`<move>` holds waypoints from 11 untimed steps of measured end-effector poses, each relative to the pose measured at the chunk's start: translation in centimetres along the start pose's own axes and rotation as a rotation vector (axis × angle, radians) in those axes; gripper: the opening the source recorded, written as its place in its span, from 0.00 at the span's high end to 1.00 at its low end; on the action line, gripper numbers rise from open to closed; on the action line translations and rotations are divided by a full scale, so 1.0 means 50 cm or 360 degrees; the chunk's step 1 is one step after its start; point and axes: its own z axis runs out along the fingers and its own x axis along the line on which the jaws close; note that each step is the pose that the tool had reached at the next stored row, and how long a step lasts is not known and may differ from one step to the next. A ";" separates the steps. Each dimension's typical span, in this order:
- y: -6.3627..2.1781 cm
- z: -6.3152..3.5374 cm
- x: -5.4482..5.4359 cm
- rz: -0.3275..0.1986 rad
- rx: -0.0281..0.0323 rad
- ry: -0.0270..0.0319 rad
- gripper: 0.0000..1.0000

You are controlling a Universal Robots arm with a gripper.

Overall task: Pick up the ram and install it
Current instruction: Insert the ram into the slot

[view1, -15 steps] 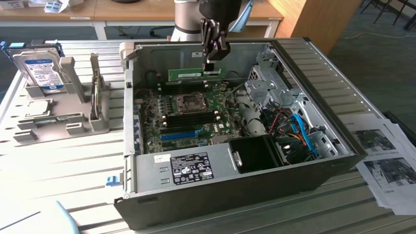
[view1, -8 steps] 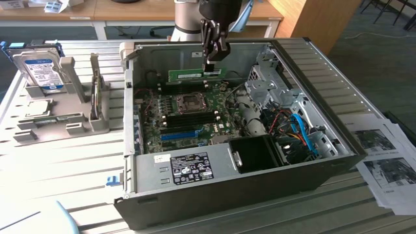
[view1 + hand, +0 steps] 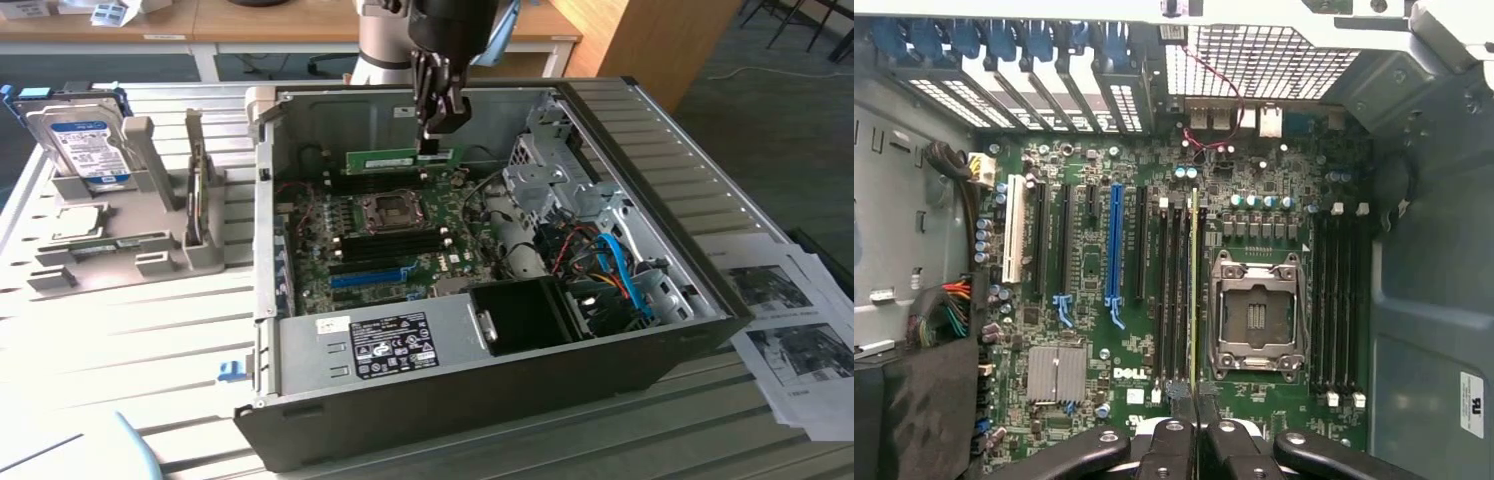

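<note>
Case (image 3: 467, 400) first, its near wall closest to the exterior camera. It lies on its side on a slatted table (image 3: 134, 330), lid off, insides up. Motherboard (image 3: 1086, 300) covers its floor. Outside the case, at the exterior view's left, a hard drive (image 3: 83, 145) stands upright in a grey rack (image 3: 120, 250), not involved. The single arm hangs over the far half of the case. Gripper (image 3: 435, 135) is nearly shut, jaws pinched on the ram (image 3: 394, 157), holding its top edge toward one end rather than at mid-length. So the ram sits directly below the fingertips, hanging on edge. Its long axis is level and runs across the exterior view, with most of its length reaching toward that view's left. The exterior view gives the flat green face and the height: lower edge still well above the dark slots (image 3: 387, 182) between the socket (image 3: 391, 208) and the blue slot. Clear of them, not touching. The wrist view looks straight down past the gripper (image 3: 1197, 415) and gives the ram (image 3: 1195, 280) edge-on. It reads as a thin pale line running away from the fingertips, parallel to the black slots (image 3: 1172, 290), beside the socket (image 3: 1256, 315) and well apart from the blue slot (image 3: 1115, 240). Judgement: alignment along the slot bank looks good. Which slot of the bank it lies over is not clear, probably the one nearest the socket.
</note>
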 end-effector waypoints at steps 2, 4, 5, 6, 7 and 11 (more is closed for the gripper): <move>0.000 0.005 0.000 0.0000 -0.00001 0.00001 0.89; -0.001 0.010 0.000 0.0000 0.00000 0.00001 0.89; -0.001 0.012 0.000 0.0000 -0.00002 0.00003 0.89; -0.001 0.014 0.000 0.0000 -0.00001 0.00002 0.89; -0.001 0.015 0.000 0.0000 -0.00001 0.00002 0.89; -0.001 0.022 0.000 0.0000 0.00000 0.00001 0.89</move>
